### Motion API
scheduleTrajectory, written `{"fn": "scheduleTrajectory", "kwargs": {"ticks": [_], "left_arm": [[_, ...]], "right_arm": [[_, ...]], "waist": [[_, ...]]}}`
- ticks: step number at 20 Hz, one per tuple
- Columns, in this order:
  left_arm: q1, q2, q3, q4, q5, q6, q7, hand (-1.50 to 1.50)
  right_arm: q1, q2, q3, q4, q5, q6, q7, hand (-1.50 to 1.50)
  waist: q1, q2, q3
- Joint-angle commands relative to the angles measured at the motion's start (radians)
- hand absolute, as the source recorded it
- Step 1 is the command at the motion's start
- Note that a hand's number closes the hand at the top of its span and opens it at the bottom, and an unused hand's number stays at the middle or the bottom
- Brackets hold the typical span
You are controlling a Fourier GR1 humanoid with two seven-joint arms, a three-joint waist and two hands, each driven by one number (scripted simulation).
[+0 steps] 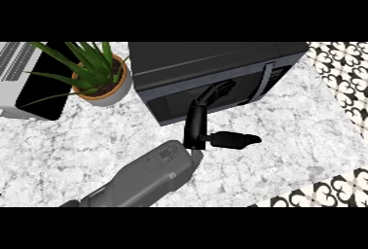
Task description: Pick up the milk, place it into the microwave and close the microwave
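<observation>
Milk out of sight; cannot tell where. Microwave (215,58) with door apparently shut. Left hand (195,124) open against its dark front, fingers (215,92) bent, thumb splayed rightward. Just left of the microwave, a potted plant (101,80); past that, a white appliance (22,73). All on the marble counter (287,146).

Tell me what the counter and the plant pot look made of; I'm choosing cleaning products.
Counter: looks like polished marble or similar stone, white with mottled grey veining. Plant pot: probably terracotta or ceramic, with an orange-tan rim and a pale, matt outer wall; the look leaves it open.
</observation>
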Motion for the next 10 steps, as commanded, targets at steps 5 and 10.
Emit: {"fn": "scheduleTrajectory", "kwargs": {"ticks": [5, 10], "left_arm": [[-0.061, 0.001, 0.067, 0.083, 0.051, 0.011, -0.032, -1.5], [-0.057, 0.001, 0.067, 0.095, 0.077, 0.007, -0.049, -1.5]], "right_arm": [[-0.035, -0.015, 0.003, 0.076, -0.094, 0.063, 0.036, -1.5], [-0.06, -0.044, -0.007, 0.117, -0.136, 0.092, 0.062, -1.5]], "waist": [[-0.006, 0.01, -0.002], [-0.009, 0.011, -0.001]]}}
